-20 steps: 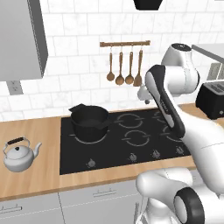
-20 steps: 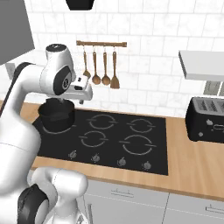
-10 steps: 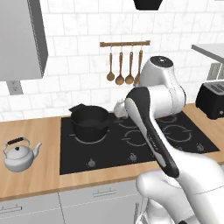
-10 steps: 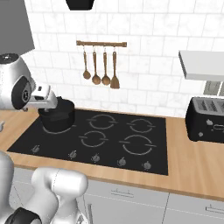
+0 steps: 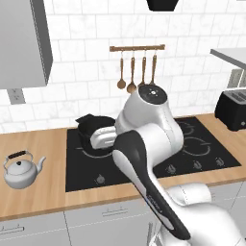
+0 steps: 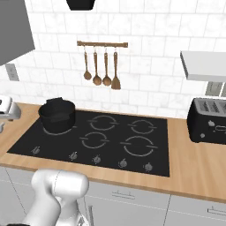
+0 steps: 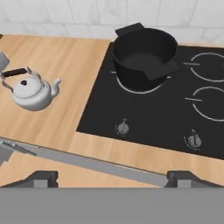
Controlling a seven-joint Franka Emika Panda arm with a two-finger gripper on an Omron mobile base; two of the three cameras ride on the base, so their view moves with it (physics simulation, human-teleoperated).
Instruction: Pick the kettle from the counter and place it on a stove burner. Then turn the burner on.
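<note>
The small silver-white kettle with its black arched handle stands upright on the wooden counter, left of the stove. In the hand view the kettle lies at the left, spout towards the stove. My gripper is open, its dark fingertips wide apart with nothing between them. It hangs above the counter's front edge, well short of the kettle. The hand sits over the stove's left part and shows at the left edge of the right base view as the hand.
A larger black pot occupies the back-left burner, also the pot. Knobs line the stove's front edge. The right-hand burners are bare. A black toaster stands far right. Utensils hang on the wall rail.
The arm has swung left across the stove, carrying the hand from over the right burners towards the pot and the kettle's side. The kettle and pot have not moved.
</note>
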